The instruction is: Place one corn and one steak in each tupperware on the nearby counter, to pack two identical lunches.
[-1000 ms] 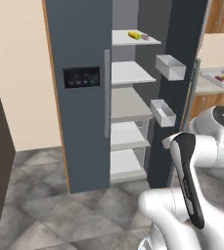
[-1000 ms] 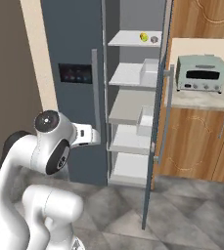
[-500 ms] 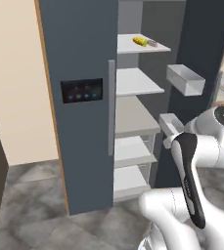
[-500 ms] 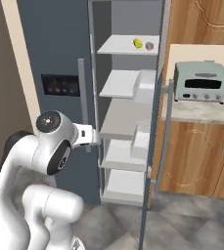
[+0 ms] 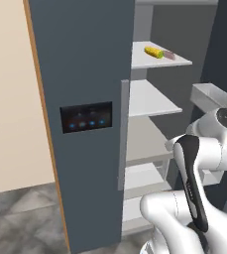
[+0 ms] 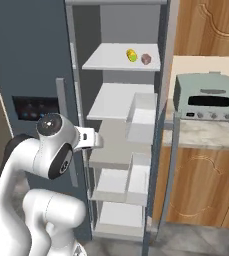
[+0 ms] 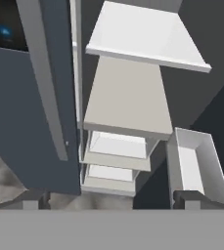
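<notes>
Pincer spread wide before the open fridge, nothing between its tips.

The pincer [image 7: 111, 200] stands with its two dark tips far apart and empty, aimed down along the fridge's white shelves [image 7: 128, 97], with a white door bin [image 7: 194, 166] just to its right and the grey fridge door [image 5: 80, 99] with its dark display panel [image 5: 86, 117] to its left. High above the pincer, on the top shelf [image 6: 121, 59], a yellow corn [image 6: 131, 55] lies just beside a small dark red steak [image 6: 146, 59]; the same pair shows from the other side, corn [image 5: 153, 51] and steak [image 5: 169, 55]. Off to the pincer's right, a pale-green toaster oven [image 6: 208, 97] sits on the beige table [image 6: 206, 136] over brown cabinet doors [image 6: 201, 185].
</notes>
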### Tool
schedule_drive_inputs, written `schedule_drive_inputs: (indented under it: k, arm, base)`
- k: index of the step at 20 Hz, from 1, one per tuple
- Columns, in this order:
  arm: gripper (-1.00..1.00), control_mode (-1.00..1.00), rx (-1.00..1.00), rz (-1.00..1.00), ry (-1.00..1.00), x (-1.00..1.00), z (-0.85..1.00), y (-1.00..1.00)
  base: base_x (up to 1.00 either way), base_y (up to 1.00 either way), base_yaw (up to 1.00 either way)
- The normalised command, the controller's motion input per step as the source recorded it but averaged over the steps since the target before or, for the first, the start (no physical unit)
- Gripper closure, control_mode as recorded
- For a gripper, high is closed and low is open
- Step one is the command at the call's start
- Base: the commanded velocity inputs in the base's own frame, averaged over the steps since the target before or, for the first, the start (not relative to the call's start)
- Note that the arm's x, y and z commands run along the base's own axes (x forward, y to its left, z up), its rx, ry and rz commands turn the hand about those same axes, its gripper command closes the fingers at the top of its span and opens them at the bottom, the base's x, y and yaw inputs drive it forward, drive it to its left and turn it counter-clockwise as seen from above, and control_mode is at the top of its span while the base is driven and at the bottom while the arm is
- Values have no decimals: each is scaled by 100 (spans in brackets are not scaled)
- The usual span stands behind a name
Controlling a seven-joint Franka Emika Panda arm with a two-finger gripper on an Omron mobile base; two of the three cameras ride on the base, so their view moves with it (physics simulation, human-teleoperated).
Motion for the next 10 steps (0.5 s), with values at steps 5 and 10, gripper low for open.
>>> schedule_drive_inputs:
  k: [5, 10]
  arm:
    - [-100, 100, 0, 0, 0, 0, 0, 0]
    - [-100, 100, 0, 0, 0, 0, 0, 0]
  base:
    - [57, -23, -9]
    - [40, -38, -7]
